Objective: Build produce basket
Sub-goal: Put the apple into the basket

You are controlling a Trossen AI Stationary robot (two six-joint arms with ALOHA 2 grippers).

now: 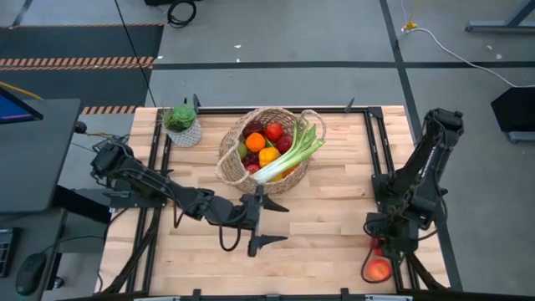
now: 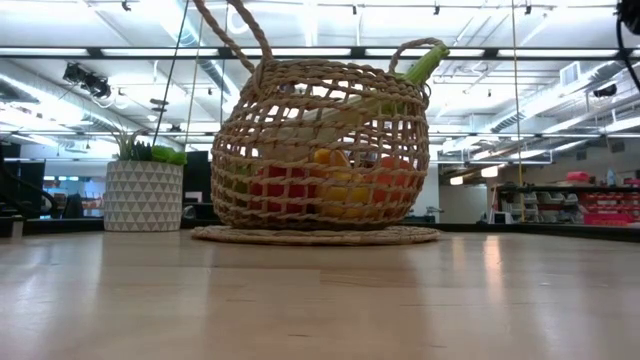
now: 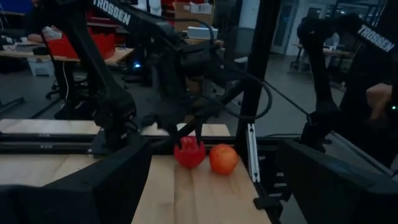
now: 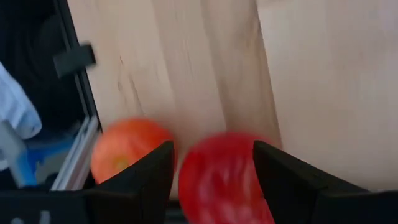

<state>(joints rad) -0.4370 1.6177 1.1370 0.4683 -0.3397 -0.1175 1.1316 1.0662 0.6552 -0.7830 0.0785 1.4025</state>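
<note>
A: Two pieces of produce left out, both at the lower right corner of the table (image 1: 334, 209): a red fruit (image 4: 224, 177) and an orange one (image 4: 127, 149) just beside it. Everything else looks packed.

B: Basket (image 1: 230, 163)?

A: Upper centre of the high view, near the potted plant (image 1: 182, 124). Holds apples, oranges and something yellow, with the leek (image 1: 292, 155) poking over the rim. Judged mostly done; two fruits to go.

B: Right arm?

A: Folded down over that corner, wrist pointing at the table. Right gripper (image 4: 214, 165) has its fingers either side of the red fruit, jaws partly apart. Cannot tell if the pads press it; fruit appears to sit on the table, not lifted.

B: Left arm?

A: Stretched across the front of the table, lower centre of the high view. Left gripper (image 1: 269, 223) spread wide, holding nothing, clear of the basket.
</note>
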